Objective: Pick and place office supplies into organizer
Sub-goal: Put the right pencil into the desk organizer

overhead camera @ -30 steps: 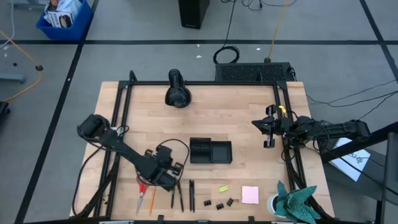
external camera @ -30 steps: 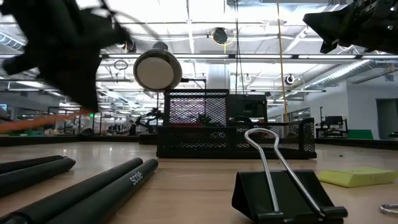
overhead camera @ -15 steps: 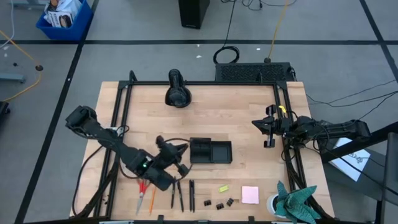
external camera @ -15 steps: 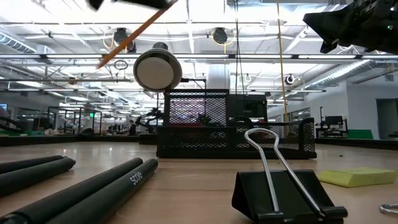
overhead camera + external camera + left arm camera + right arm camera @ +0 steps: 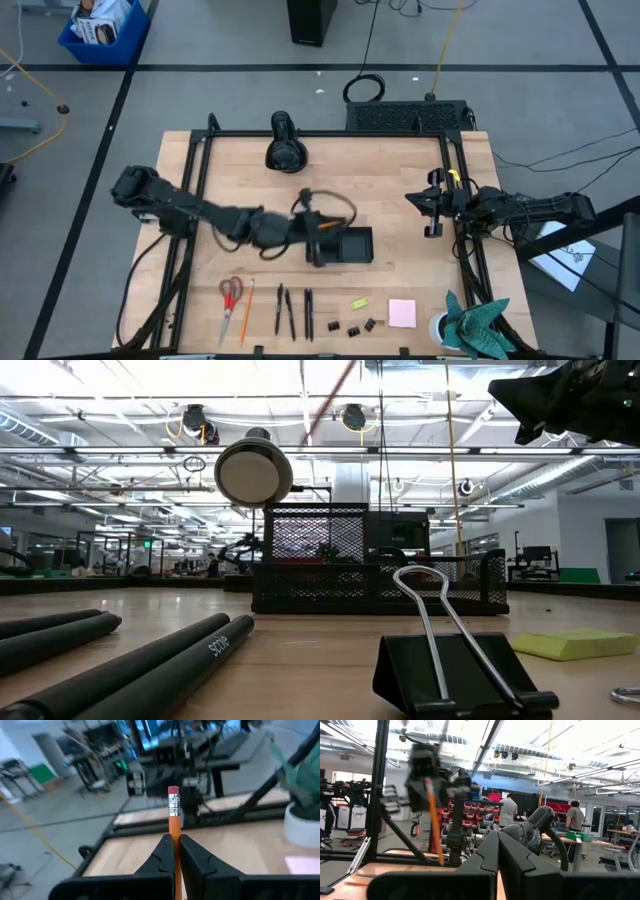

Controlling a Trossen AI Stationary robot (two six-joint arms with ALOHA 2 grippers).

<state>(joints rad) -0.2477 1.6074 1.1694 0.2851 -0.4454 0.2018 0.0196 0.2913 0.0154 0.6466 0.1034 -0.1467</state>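
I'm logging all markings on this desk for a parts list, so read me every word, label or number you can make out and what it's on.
"solle", white letters on the black pen lying nearest the low camera; the reading is uncertain.
Silver band on the pencil in the left gripper: dark marks, too blurred to read.
Box on the floor: printed items inside, too small to read.
Nothing else legible.

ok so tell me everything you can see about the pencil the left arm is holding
The pencil is orange with a silver ferrule and a pink eraser on its upper end. It looks like ordinary painted wood. The left gripper has its fingers shut on the shaft. In the right wrist view it hangs nearly upright, tip down, above the table. From above, the gripper sits over the organizer, so the pencil is not yet inside.
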